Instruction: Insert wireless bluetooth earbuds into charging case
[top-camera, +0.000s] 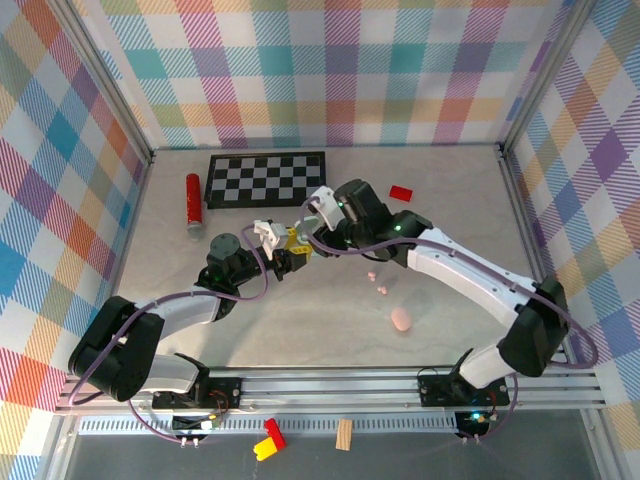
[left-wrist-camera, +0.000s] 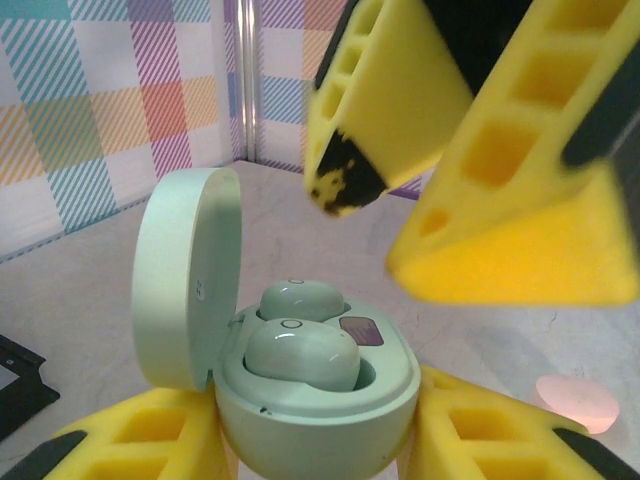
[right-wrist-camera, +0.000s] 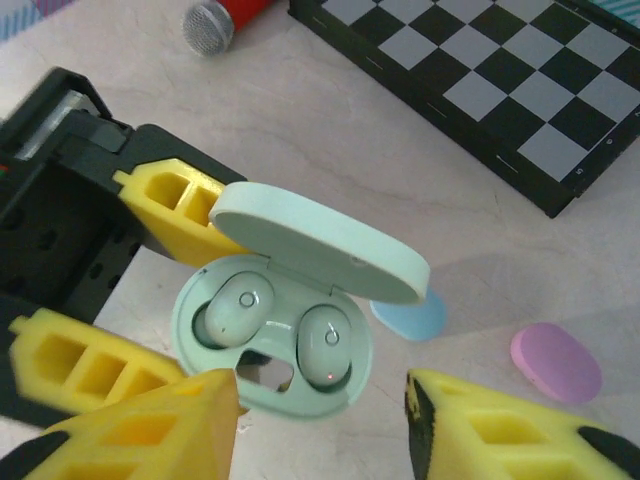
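I am gripping the charging case (left-wrist-camera: 330, 400) with my left gripper (left-wrist-camera: 318, 450), its hollow-ribbed yellow plastic fingers (left-wrist-camera: 150, 440) pressing on the case's two rounded sides, so that gripper is closed on the case. The case is a smooth, mint-green oval shell, sitting a little left of the table's (top-camera: 450, 220) middle, on the near side of the checkerboard (right-wrist-camera: 500, 90). Its domed lid (left-wrist-camera: 185, 275) is standing open on the hinge. Both mint-green earbuds (left-wrist-camera: 300, 350) are lying side by side in their wells, glossy and pebble-shaped, each with a small ring on top. My right gripper (right-wrist-camera: 320, 400) is hovering just above the case with its jaws apart and nothing between them; its fingers (right-wrist-camera: 140, 430) are the same yellow lattice, and one is showing a scuffed black tip. Just right of the case, a flat pale-blue oval case (right-wrist-camera: 410, 318) is resting on the pale, faintly veined tabletop, and a matte purple oval case (right-wrist-camera: 555, 362) is lying farther right. A pink oval case (top-camera: 401, 320) is sitting nearer the near edge, with two tiny pink pieces (top-camera: 381, 290) just beyond it. On the far left, a red-bodied microphone (right-wrist-camera: 210, 25) with a grey mesh head is lying beside the board, and a flat red block (top-camera: 401, 193) is resting far right of it.
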